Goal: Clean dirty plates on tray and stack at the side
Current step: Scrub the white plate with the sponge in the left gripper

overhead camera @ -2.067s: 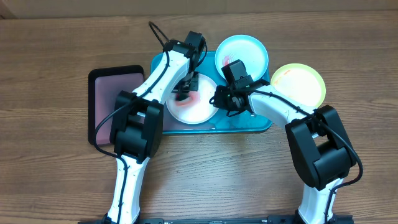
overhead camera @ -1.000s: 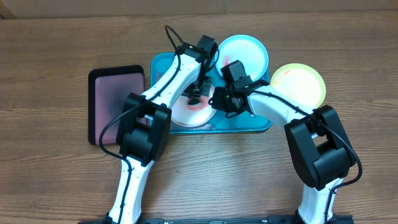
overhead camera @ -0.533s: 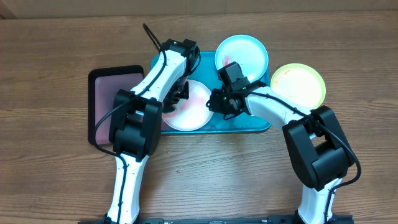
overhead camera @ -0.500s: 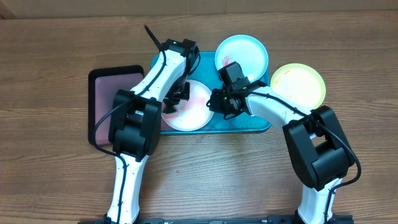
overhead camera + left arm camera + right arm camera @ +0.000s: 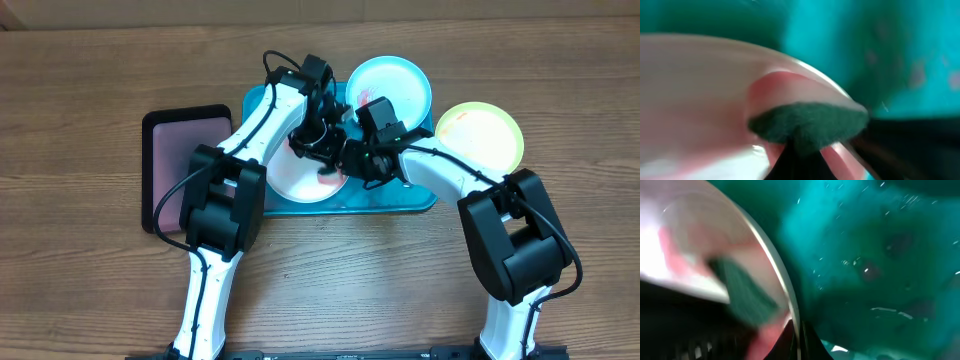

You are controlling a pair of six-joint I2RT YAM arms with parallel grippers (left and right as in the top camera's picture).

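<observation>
Fingertips of my left gripper [image 5: 322,158] are pinched on a dark green scrubbing pad [image 5: 807,125]. The pad is pressed against the inside of the small white round plastic plate [image 5: 293,180], close to its right rim, on a red smear. My right gripper [image 5: 352,160] is at that same rim from the other side. In the right wrist view the rim runs down to my dark fingertips, but the picture is too blurred for me to tell whether they are clamped on it or apart.

The white plate lies inside the large turquoise rectangular plastic tray [image 5: 405,196], in its left half. The small light blue round plastic plate [image 5: 398,82], with a red smear on its left part, sits over the tray's far right corner. The small yellow-green round plastic plate [image 5: 485,140] lies on the brown wooden table [image 5: 90,70], just beside the tray's right end. A smaller black tray with a pinkish inside [image 5: 185,165] lies just left of the turquoise tray; my left arm hides the gap between them.
</observation>
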